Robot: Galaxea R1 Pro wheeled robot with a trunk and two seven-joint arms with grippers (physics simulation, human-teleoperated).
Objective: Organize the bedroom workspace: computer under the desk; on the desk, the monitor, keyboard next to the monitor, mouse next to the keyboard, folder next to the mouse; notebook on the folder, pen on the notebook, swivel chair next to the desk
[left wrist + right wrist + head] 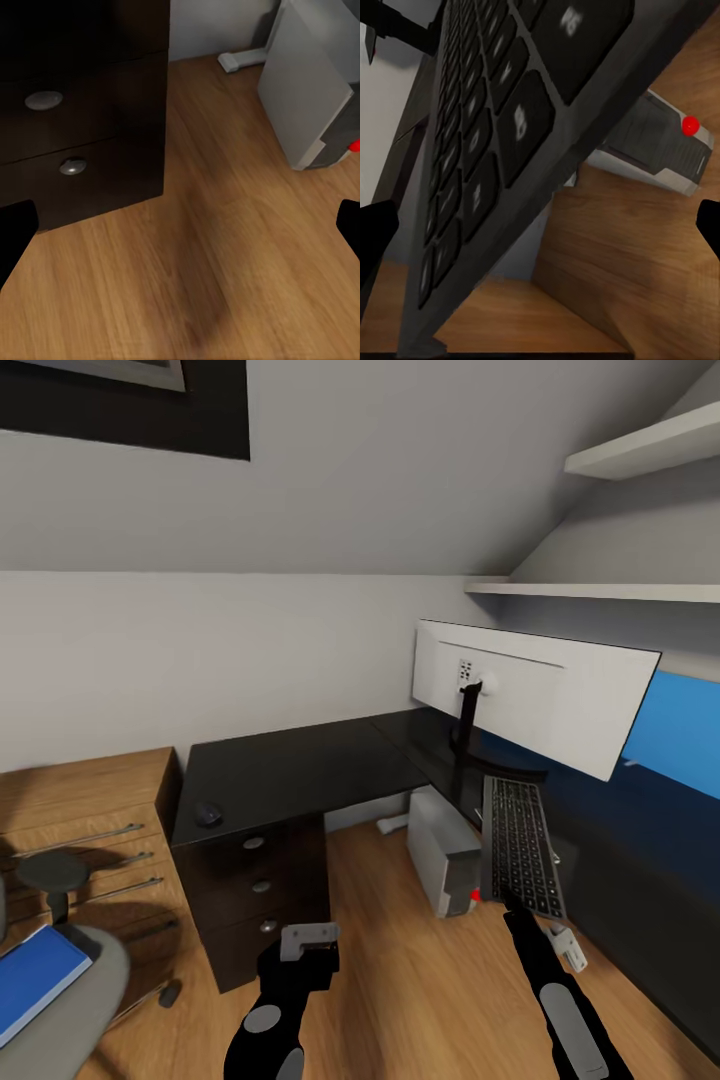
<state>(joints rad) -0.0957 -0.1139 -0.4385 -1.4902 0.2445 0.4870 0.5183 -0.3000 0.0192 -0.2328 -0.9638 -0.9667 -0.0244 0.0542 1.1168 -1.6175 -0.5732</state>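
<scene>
The monitor [560,695] stands on the right wing of the black desk [290,765], white back toward me. The keyboard [522,845] lies along that wing's front edge, and my right gripper [505,900] is at its near end. Up close, the keyboard [502,127] crosses between that gripper's [540,232] wide-apart fingers. The computer [445,855] sits under the desk. The mouse [208,815] rests on the left desk part. The blue folder [35,975] lies on the swivel chair [70,1010]. My left gripper [308,950] hangs open over the floor. Notebook and pen are out of view.
A light wooden drawer unit [90,830] stands left of the desk, behind the chair. The desk's drawers [45,99] face the wooden floor [210,247], near the computer [307,97]. White shelves [620,590] and a blue wall panel [685,740] hang above the right wing.
</scene>
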